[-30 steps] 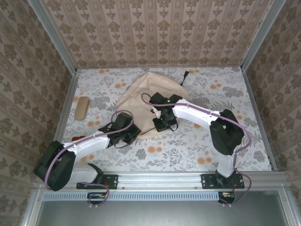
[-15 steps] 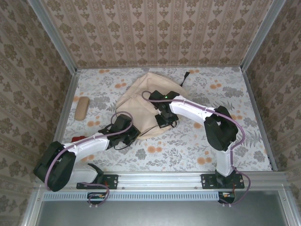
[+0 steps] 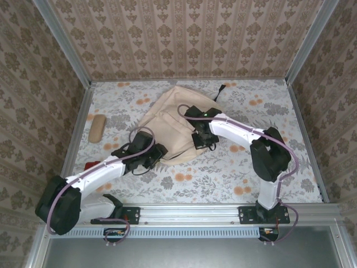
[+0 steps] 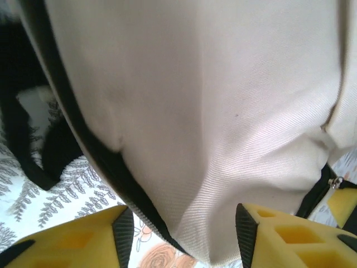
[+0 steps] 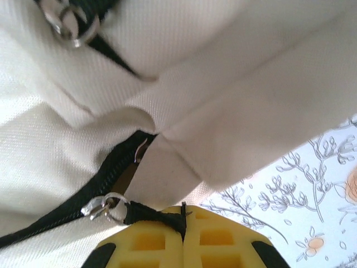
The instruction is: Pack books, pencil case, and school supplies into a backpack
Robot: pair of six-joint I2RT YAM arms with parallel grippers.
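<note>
Beige backpack lies on the floral worktop, the right tool clamped on its black zip pull, the left tool with fingers apart astride its near edge, the tan pencil case lying unpacked far left, so packing looks unfinished

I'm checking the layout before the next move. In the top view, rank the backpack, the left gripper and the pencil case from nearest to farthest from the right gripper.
1. The backpack, directly under the right gripper, which pinches its zip pull.
2. The left gripper, at the bag's near left edge.
3. The pencil case, far off to the left.
</note>
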